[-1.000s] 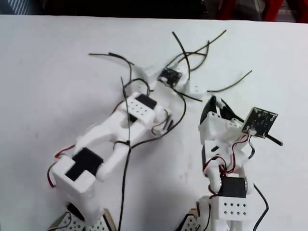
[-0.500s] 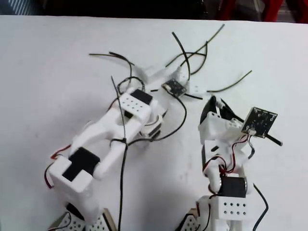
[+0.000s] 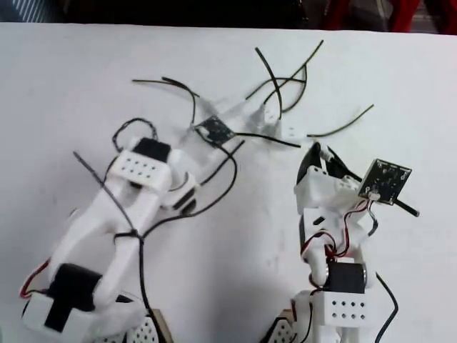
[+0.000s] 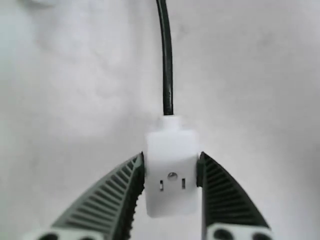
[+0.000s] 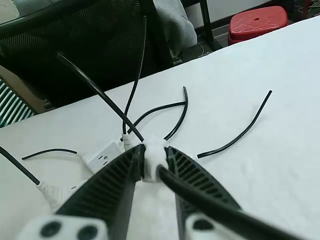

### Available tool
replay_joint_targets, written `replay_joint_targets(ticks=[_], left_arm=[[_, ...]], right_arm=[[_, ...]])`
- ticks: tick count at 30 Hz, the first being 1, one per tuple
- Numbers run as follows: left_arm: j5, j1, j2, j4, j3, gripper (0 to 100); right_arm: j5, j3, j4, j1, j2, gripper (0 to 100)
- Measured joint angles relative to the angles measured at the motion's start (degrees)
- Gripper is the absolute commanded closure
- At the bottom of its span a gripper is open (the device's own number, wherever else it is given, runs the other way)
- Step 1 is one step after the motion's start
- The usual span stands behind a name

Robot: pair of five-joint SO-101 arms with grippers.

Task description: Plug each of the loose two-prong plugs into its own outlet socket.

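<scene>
white surface (image 3: 71, 71) was spread under both arms, and a dark chair (image 5: 75, 45) was seen beyond its far edge. at the left, the left jaws were closed on the flat sides of a white socket block (image 4: 171, 150). its slotted face was turned toward the wrist camera and its black cord (image 4: 165, 60) ran away over the surface. near the middle, a loose socket block (image 5: 102, 157) lay among stray cords (image 3: 343, 123). at the right, the right jaws were clamped on a small white plug (image 5: 151, 170), whose prongs were hidden. these bodies were judged light, rigid and smooth, so slipping was to be expected, and the springy cords would tug. hold was judged best taken on the flat sides, never on the cord.
</scene>
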Motion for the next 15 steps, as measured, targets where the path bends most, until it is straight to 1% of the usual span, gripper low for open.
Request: replay_joint_targets(ticks=[6,11,15], left_arm=[[-0.7,-5.0,-1.5,0.4,0.1,76],[-4.2,-5.1,-1.6,6.8,-1.5,76],[-4.5,-5.1,-1.6,6.8,-1.3,76]], right_arm=[[0.0,0.0,0.0,0.0,0.0,98.1],[0.0,0.0,0.0,0.0,0.0,98.1],[0.0,0.0,0.0,0.0,0.0,98.1]])
